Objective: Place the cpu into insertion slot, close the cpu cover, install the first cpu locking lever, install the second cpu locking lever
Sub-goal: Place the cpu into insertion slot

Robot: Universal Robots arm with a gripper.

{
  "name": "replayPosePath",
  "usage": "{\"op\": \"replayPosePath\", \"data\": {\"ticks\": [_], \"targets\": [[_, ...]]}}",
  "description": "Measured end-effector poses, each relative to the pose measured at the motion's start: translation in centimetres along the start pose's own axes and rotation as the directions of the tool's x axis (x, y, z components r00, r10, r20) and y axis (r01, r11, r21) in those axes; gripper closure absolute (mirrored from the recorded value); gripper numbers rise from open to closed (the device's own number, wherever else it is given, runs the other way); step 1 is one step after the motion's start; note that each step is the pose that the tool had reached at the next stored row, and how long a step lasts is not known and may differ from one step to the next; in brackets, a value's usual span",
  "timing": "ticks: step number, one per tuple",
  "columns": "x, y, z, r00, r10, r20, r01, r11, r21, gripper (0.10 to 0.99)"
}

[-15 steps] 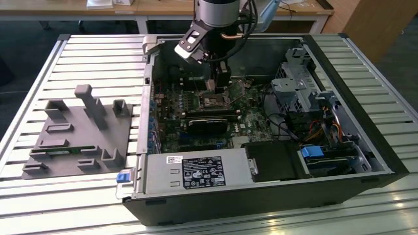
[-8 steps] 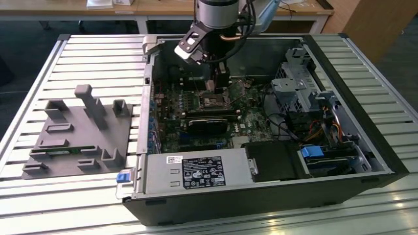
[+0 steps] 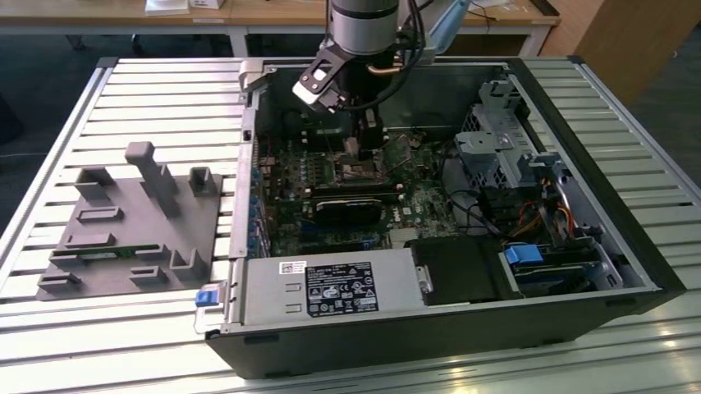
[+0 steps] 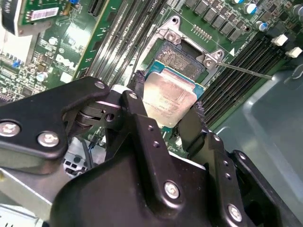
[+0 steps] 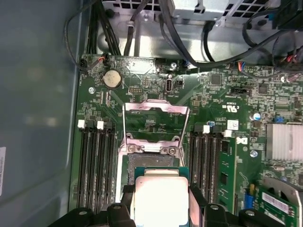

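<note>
Gripper: clenched on the cpu, which is pinched at two opposite edges between the black fingers in both wrist views.
Cpu: held flat with the silver top up, over one side of the insertion slot; whether it touches cannot be told.
Insertion slot: left uncovered, its dark centre exposed, set between two banks of memory slots.
Cpu cover: swung open, away from the slot.
Locking lever: seen as a thin rod standing out from a socket corner.
Arm: lowered into the far part of the computer case.
Grey fixture: laid on the slatted table, at the exterior view's left.
</note>
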State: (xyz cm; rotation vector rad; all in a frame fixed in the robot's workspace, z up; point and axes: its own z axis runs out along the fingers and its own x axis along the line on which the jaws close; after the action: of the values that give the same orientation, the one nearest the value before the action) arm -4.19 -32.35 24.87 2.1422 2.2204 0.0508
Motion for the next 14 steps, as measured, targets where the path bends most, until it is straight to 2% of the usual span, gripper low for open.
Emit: {"op": "replayPosePath", "data": {"ticks": [7,14], "targets": [[0.33,-0.06,1.21,1.0,0.0,0.0035,0.0,1.0,0.0,0.549],[0.47,-0.09,1.63,1.0,0.003,0.0058,-0.003,1.0,0.0,0.549]]}}
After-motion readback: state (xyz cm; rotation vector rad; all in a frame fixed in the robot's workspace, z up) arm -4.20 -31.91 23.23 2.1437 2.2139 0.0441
